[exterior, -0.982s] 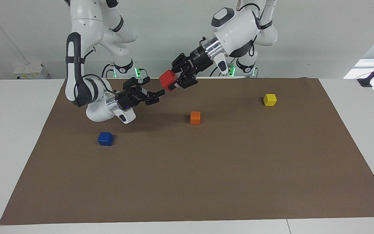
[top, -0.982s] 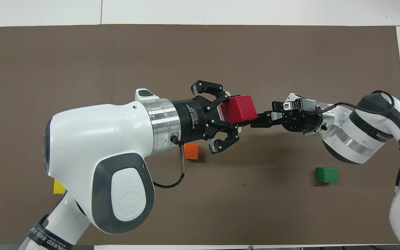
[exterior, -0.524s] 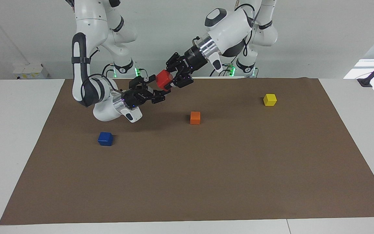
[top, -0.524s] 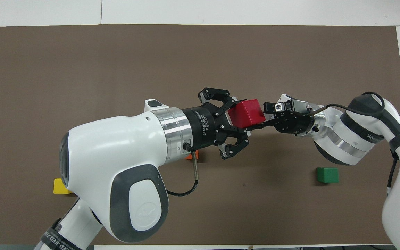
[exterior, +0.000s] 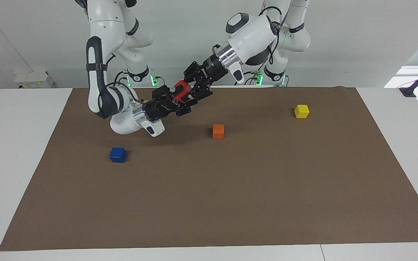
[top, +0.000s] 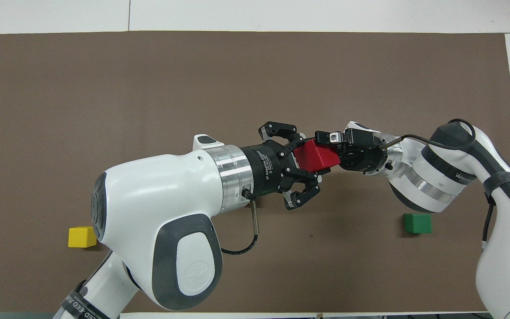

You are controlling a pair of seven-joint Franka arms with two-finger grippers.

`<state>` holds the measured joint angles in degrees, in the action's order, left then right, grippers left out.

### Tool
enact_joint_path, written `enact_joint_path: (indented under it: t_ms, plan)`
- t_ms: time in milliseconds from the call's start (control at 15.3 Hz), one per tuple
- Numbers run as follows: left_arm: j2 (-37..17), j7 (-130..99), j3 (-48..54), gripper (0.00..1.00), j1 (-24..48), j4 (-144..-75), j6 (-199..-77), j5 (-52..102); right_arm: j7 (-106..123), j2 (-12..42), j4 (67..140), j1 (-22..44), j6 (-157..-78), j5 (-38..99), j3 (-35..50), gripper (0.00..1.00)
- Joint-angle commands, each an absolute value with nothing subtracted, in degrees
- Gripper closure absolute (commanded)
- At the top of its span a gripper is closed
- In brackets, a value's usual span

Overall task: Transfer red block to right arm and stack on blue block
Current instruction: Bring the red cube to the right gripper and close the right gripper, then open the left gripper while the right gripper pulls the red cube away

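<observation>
The red block [exterior: 182,89] [top: 313,156] hangs in the air over the brown mat, near its middle. My left gripper [exterior: 188,92] [top: 307,157] is shut on it, reaching in from the left arm's end. My right gripper [exterior: 177,100] [top: 326,151] meets it from the right arm's end. It is open, with one finger on each side of the red block, and I cannot see them pressing it. The blue block [exterior: 118,154] sits on the mat toward the right arm's end, farther from the robots than both grippers.
An orange cube [exterior: 218,131] lies mid-mat, hidden under the left arm in the overhead view. A yellow cube [exterior: 301,111] [top: 82,237] sits toward the left arm's end. The brown mat [exterior: 230,203] covers most of the white table.
The left gripper carried the red block toward the right arm's end. The right gripper moved sideways to meet it and now has the block between its fingers, which have narrowed.
</observation>
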<state>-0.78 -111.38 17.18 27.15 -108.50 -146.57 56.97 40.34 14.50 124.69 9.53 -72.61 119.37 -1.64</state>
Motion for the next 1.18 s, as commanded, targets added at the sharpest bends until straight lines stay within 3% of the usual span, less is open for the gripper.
enact_joint_path:
  t_ms: [0, 589, 655, 720, 1113]
  plan:
    - [0.0, -110.4, 16.3, 1.00, 28.2, -109.6, -148.0, 58.1, 42.0, 13.2, 126.2, 9.5, -74.5, 120.8, -1.3, 1.00]
    - [0.2, -110.0, 16.4, 1.00, 28.3, -109.8, -147.8, 57.9, 42.9, 13.2, 126.2, 9.8, -75.6, 120.8, -1.4, 1.00]
    - [0.2, -110.0, 16.4, 0.81, 28.2, -109.7, -147.8, 57.9, 42.9, 13.2, 126.1, 9.8, -75.6, 120.8, -1.4, 1.00]
    - [0.2, -110.1, 16.3, 0.01, 28.2, -109.5, -147.9, 57.8, 42.8, 13.3, 125.9, 9.8, -75.7, 120.8, -1.4, 1.00]
    - [4.0, -110.2, 16.1, 0.00, 22.7, -109.5, -143.8, 57.7, 42.7, 13.3, 125.5, 9.8, -77.2, 120.1, -1.5, 1.00]
